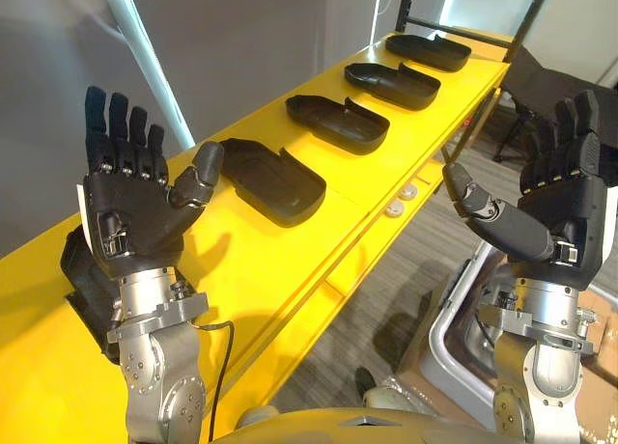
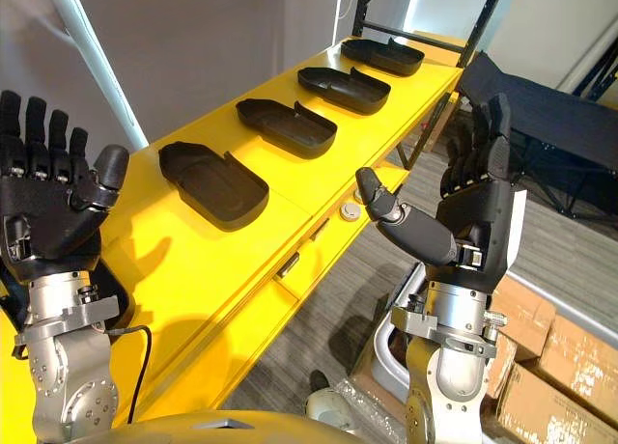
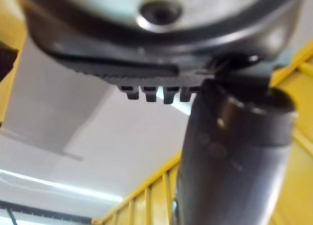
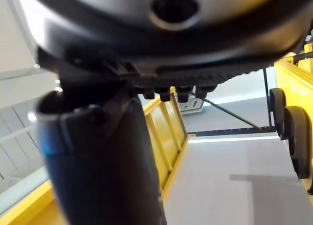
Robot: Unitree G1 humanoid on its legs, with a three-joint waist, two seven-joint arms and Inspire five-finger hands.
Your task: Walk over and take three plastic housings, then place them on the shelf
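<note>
Both hands are hovering empty, fingers straight: left hand point(image 1: 135, 208) at 9 o'clock, right hand point(image 1: 555, 212) at 3. Five black plastic housings point(image 1: 275, 181) are sitting in a row on the yellow shelf point(image 1: 290, 270), running toward 1 o'clock. Right eye view is adding cardboard boxes point(image 2: 560, 359) at 4.

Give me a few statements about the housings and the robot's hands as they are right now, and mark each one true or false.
1. Black housings lie in a row on the yellow surface. True.
2. The left hand grips a housing. False: its fingers are straight and it holds nothing.
3. The right hand is open and empty, raised beside the surface's edge. True.
4. The housings are stacked on one another. False: they lie apart, one after the other.
5. Cardboard boxes sit on the floor at the robot's right. True.
</note>
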